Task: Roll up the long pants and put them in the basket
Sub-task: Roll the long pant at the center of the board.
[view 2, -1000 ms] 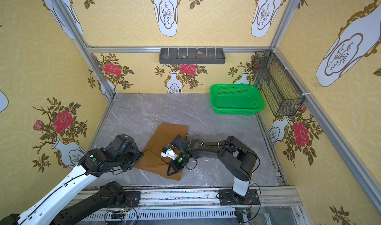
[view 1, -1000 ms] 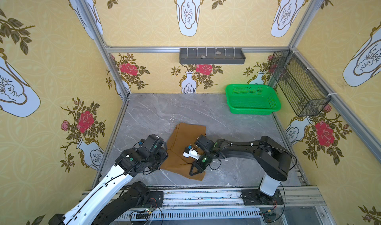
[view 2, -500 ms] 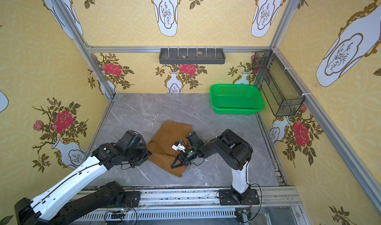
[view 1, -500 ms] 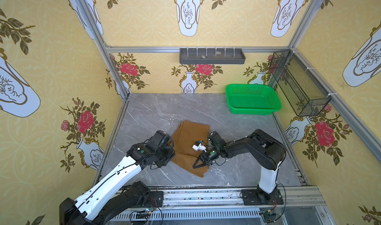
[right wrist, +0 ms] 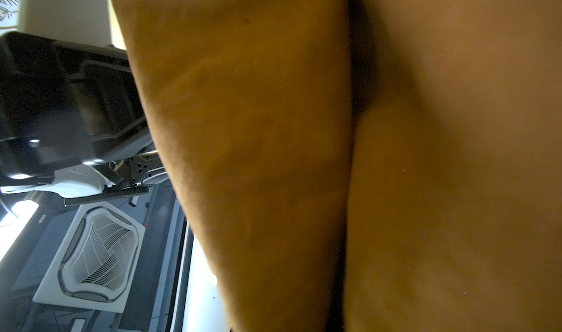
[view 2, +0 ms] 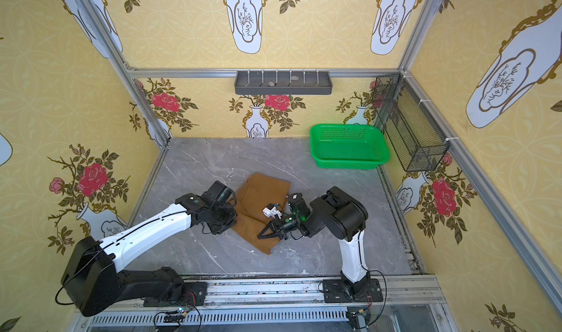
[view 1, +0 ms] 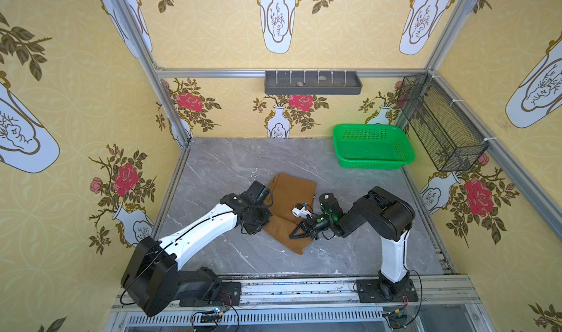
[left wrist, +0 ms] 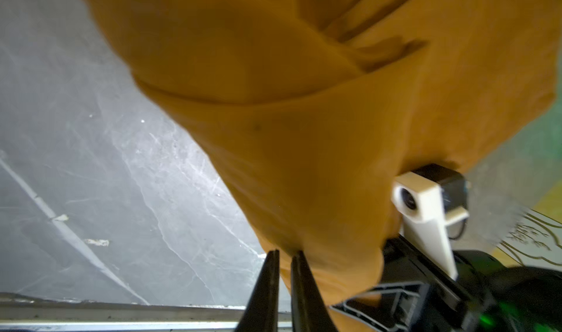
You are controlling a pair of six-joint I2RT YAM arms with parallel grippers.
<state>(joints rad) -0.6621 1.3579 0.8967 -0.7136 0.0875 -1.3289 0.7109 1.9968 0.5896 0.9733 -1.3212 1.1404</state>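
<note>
1. Furthest left, our white-and-black left arm (view 1: pixel 194 236) reaches in from the front rail over the grey marble tabletop (view 1: pixel 228 163).
2. The left gripper (left wrist: pixel 286 256) meets the left edge of the long pants (view 1: pixel 292 190). In the left wrist view we see its two dark fingers (left wrist: pixel 269 285) drawn almost together, nipping the cloth's edge.
3. In both top views the ochre-brown pants (view 2: pixel 264 190) lie folded in the middle of the tabletop, between our two arms. The far part lies flat and the near end narrows towards the rail.
4. The right gripper (view 1: pixel 296 234) lies low across the near part of the pants, jaws narrow and closed on the cloth. Ochre cloth fills the right wrist view, so we cannot see the fingertips there.
5. Further right, the green plastic basket (view 1: pixel 374 163) sits in the far right corner, well apart from the pants.
6. The black wire basket (view 1: pixel 441 123) hangs on the right wall.
</note>
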